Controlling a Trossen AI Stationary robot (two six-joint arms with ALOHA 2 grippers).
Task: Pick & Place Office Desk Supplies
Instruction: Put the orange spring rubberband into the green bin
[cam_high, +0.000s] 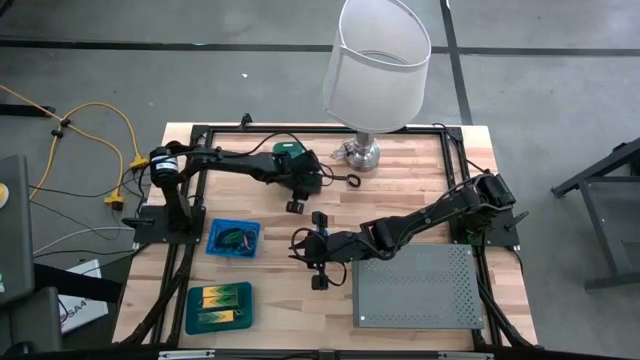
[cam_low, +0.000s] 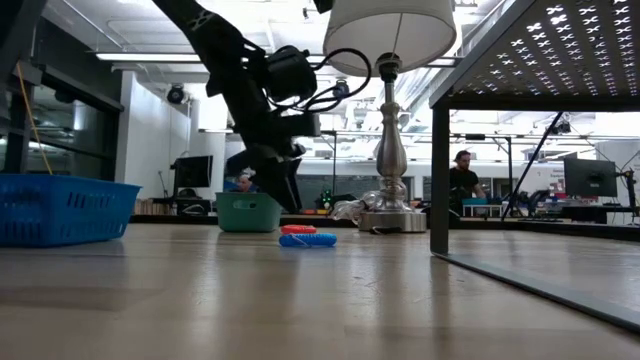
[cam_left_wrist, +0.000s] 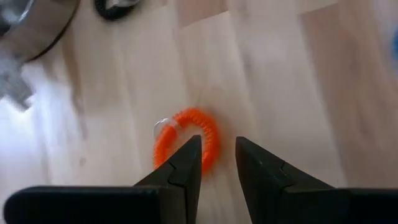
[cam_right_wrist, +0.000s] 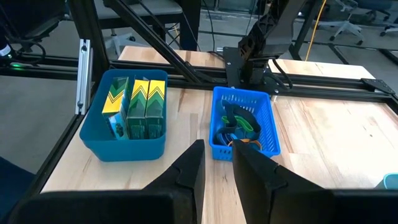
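An orange-red coiled ring (cam_left_wrist: 186, 138) lies flat on the wooden table, right under my left gripper (cam_left_wrist: 217, 152), which hangs over the table's far middle (cam_high: 300, 195) near the lamp. Its fingers stand a narrow gap apart, a little above the ring (cam_low: 298, 229) and apart from it. A blue coiled loop (cam_low: 307, 240) lies beside the ring. A black loop (cam_high: 352, 180) lies by the lamp base. My right gripper (cam_high: 305, 250) hovers at the table's middle, empty, its fingers (cam_right_wrist: 216, 155) a narrow gap apart. A blue basket (cam_high: 233, 238) holds loops. A teal bin (cam_high: 218, 305) holds yellow-and-green blocks.
A white-shaded lamp (cam_high: 375, 70) with a chrome base (cam_high: 360, 152) stands at the far middle, close to my left gripper. A grey perforated flat box (cam_high: 415, 285) on legs fills the near right. A green object (cam_high: 290, 150) sits at the far edge. People show in the room behind.
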